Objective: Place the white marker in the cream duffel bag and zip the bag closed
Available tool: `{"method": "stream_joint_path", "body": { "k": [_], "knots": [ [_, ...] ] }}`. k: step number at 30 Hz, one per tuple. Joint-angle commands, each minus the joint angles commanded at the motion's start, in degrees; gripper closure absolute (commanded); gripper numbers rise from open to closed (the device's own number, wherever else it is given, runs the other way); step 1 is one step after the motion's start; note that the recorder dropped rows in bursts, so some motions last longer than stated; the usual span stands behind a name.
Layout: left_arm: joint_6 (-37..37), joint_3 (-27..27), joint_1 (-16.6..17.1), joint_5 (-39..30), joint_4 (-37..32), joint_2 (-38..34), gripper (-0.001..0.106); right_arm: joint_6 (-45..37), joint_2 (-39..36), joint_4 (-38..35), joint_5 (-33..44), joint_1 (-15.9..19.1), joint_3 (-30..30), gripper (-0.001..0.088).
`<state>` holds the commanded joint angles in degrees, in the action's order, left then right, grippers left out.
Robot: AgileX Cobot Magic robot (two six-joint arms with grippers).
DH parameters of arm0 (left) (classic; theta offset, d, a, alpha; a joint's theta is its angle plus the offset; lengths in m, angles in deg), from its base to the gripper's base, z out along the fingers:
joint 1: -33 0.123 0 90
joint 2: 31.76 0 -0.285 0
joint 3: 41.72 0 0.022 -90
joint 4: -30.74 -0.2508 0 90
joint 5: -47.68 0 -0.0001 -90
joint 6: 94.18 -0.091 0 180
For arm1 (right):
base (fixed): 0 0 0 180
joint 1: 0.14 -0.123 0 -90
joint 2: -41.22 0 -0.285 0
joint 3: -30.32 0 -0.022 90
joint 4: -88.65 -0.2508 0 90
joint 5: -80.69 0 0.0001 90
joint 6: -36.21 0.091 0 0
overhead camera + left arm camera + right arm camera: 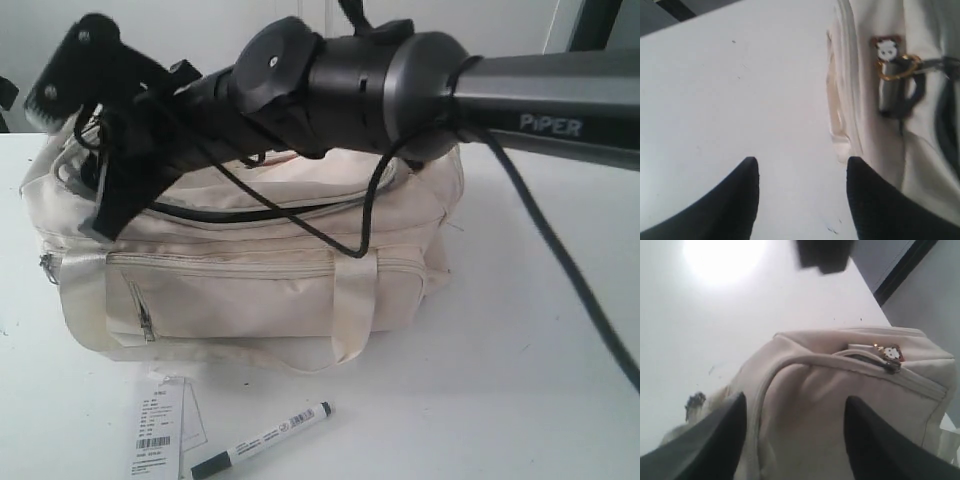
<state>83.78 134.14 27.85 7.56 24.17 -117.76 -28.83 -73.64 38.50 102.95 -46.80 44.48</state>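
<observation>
Exterior: cream duffel bag (260, 290) sits on the white desk (500, 350). White marker (262, 440) lies flat on the desk just in front of the bag, not in it, beside a paper barcode tag (158, 440). My right arm (520, 90) reaches across over the top of the bag toward its far end.

Left wrist: my left gripper (802, 162) is spread, nothing between the fingers, over bare desk just beside the bag's end, near a panda zipper charm (887, 50).

Right wrist: my right gripper (795, 400) is spread wide above the bag's end, pinching nothing; the charm is beyond it.
</observation>
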Motion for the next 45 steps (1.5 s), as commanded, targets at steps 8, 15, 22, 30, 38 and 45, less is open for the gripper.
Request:
{"method": "stream_joint_path", "body": {
  "k": [8,15,22,30,38,45],
  "knots": [
    [2.78,-18.48,0.0,13.78,8.44,7.77,0.048,26.39,1.45,26.05,17.37,3.36,0.0,0.0401],
    [7.01,-27.95,0.0,28.4,11.03,11.56,0.048,28.13,1.45,33.34,16.79,3.36,0.0,0.04],
    [8.75,-30.38,0.0,34.5,11.71,11.45,0.048,27.79,1.45,35.64,12.61,3.36,0.0,0.04],
    [9.89,-30.38,0.0,36.14,11.71,10.02,0.048,27.79,1.58,37.99,12.54,3.36,0.0,0.04],
    [11.3,-30.38,0.0,37.97,12.02,6.41,0.048,27.79,2.78,44.92,12.53,3.36,0.0,0.0415],
    [12.5,-30.38,0.0,38.75,12.34,4.76,0.048,27.79,2.25,44.78,14.52,3.36,0.0,0.0545]
  ]
}}
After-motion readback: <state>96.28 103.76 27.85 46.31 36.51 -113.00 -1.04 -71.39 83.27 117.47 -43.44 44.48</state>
